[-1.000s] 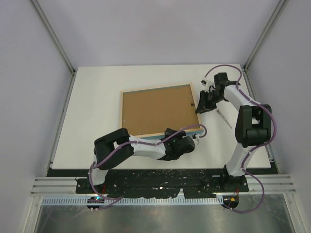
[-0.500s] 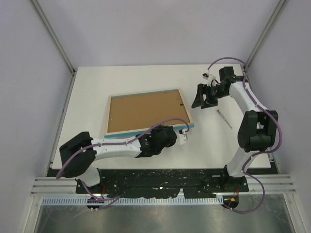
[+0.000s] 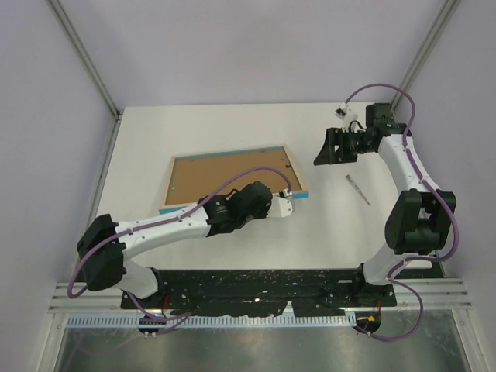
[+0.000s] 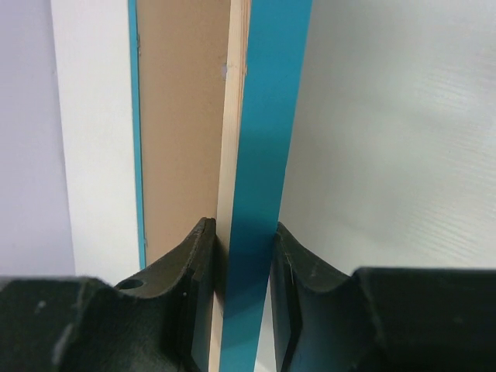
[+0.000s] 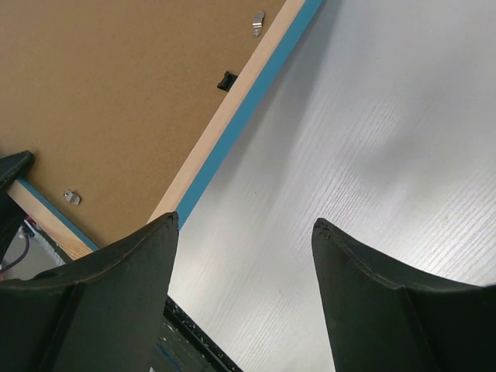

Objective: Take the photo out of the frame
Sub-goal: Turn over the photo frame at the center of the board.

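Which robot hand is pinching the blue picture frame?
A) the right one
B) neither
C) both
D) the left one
D: the left gripper is closed on the blue edge of the frame, while the right gripper is open off to the side, holding nothing.

The top external camera hangs high above and behind the 2 arm bases. It is tilted down and forward, far enough off to take in the whole white table [image 3: 155,139] and both arms. The left wrist camera peers forward along the left gripper [image 4: 242,229] from very close, so the edge of the frame [image 4: 267,116] fills the middle. The right wrist camera looks down past the right gripper [image 5: 244,225] from somewhat farther off. All 3 views share the frame, its brown backing board [image 5: 101,93] and the table beside it.
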You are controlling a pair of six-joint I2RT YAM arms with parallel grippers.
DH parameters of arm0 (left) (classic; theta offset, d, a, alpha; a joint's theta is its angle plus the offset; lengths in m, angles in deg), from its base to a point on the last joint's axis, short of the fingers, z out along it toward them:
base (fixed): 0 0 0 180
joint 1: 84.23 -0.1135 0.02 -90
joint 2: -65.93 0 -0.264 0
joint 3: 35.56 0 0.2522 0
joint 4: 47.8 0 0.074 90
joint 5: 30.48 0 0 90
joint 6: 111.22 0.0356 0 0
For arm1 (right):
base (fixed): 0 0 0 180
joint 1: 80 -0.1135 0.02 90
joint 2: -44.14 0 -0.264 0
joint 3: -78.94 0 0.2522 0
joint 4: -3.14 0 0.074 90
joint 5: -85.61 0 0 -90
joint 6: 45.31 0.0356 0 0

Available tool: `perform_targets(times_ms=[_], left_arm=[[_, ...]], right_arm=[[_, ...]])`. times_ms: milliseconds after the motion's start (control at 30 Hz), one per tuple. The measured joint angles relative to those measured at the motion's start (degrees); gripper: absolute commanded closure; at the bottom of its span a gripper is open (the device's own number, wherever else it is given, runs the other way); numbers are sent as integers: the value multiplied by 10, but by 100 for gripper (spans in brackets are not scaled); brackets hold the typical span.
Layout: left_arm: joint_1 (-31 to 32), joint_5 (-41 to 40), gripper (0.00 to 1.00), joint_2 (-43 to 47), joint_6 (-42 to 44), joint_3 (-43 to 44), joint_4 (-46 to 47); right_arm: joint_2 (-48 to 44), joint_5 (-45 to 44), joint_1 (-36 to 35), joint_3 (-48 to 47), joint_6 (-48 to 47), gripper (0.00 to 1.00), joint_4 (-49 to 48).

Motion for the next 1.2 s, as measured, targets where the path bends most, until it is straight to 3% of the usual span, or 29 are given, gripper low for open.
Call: perform_targets(times_ms=[333,600,967,1200], left_arm=[[-19,59,100,0,-29,70,-103],[-28,82,100,0,-43,102,-128],[-28,56,100,-21,-57,120,-153],[-28,42,100,-54,-90,166,-184]], right_arm=[[-11,25,0,57,-48,25,-37],[-37,80,16,73,-146,22,-53],[-50,129,64,105,-195,22,-76],[-126,139,64,157,-193,19,-110]])
